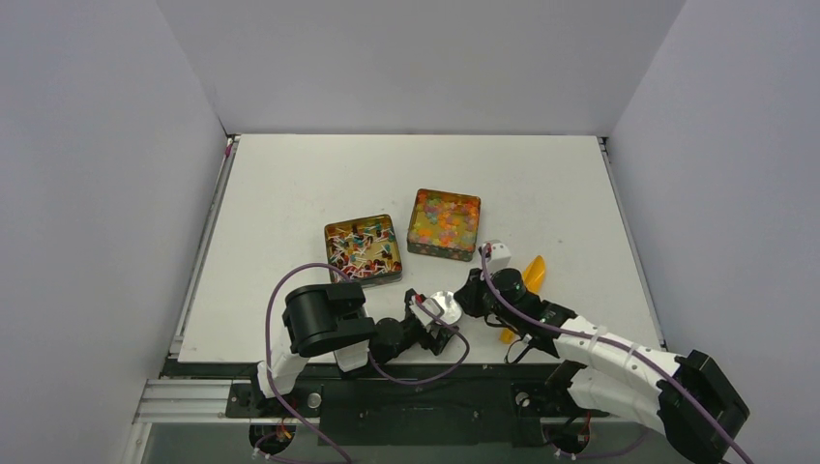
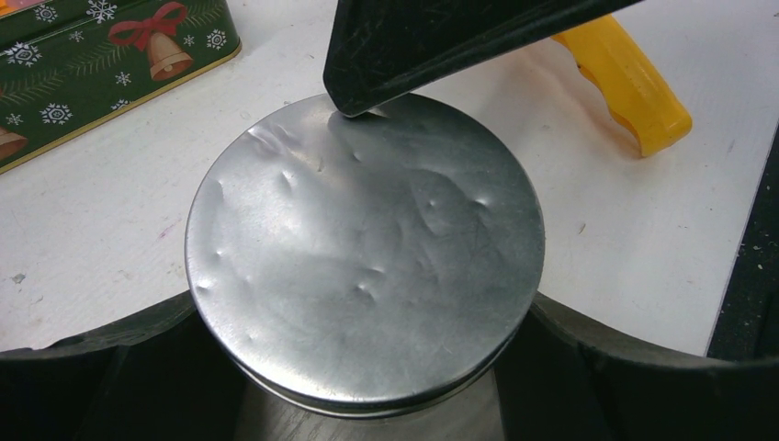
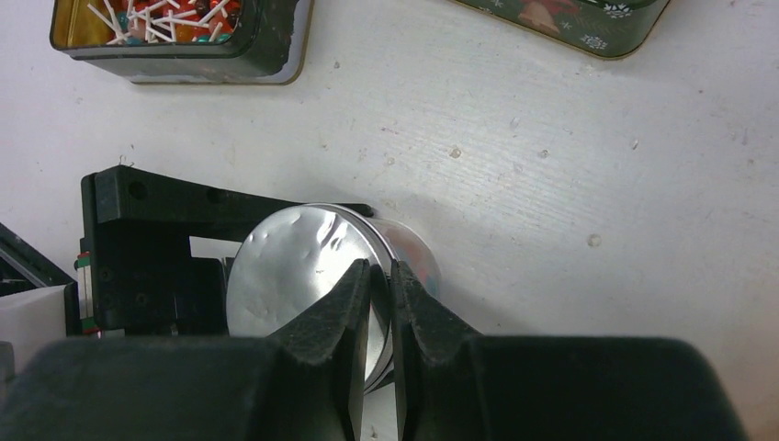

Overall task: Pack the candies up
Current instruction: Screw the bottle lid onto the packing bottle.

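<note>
The table (image 1: 290, 193) is carrying two open tins in the middle of the top view. The left tin (image 1: 328, 246) is holding the lollipops and the right tin (image 1: 440, 252) is holding the colourful candies (image 1: 445, 217), so both kinds are sitting apart from the jar (image 3: 415, 254). Below the tins, at lower centre, the left gripper (image 1: 437, 316) is clamping the jar by its sides. The right gripper (image 3: 383, 287) is pinching the rim of the lid (image 2: 363, 248), its fingers nearly together. That grip is catching only the lid's edge, so it is probably risking a slip or further bending of the dented metal. If the lid is sticking, a pull could be dragging the jar out of the left fingers and tipping it toward the tins or the scoop (image 2: 634, 83) at the right.
</note>
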Tool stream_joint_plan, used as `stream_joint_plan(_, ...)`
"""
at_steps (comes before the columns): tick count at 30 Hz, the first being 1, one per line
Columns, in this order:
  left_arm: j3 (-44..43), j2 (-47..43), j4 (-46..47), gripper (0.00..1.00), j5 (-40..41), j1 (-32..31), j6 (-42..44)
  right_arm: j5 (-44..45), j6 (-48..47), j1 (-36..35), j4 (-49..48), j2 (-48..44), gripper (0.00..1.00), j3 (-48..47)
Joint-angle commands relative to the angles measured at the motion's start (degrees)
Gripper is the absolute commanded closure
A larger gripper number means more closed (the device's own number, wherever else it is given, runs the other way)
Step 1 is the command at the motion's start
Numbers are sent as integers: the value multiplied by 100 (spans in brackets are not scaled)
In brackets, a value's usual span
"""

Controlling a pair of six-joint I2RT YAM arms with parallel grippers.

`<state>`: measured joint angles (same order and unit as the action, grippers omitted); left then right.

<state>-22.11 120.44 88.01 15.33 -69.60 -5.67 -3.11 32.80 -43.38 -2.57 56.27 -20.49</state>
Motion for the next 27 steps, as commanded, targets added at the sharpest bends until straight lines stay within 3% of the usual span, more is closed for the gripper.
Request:
stream_joint_plan(1, 364, 607, 648, 66, 204, 220, -635, -793, 564, -432, 678, -99, 91, 344)
stream_joint_plan(15, 365, 600, 648, 66, 305, 225, -646, -563, 1540, -1135, 436, -744, 91, 880)
stream_joint_plan(27, 374, 576, 648, 66, 330, 223, -654, 70, 2460, -2318, 333, -980, 93, 831)
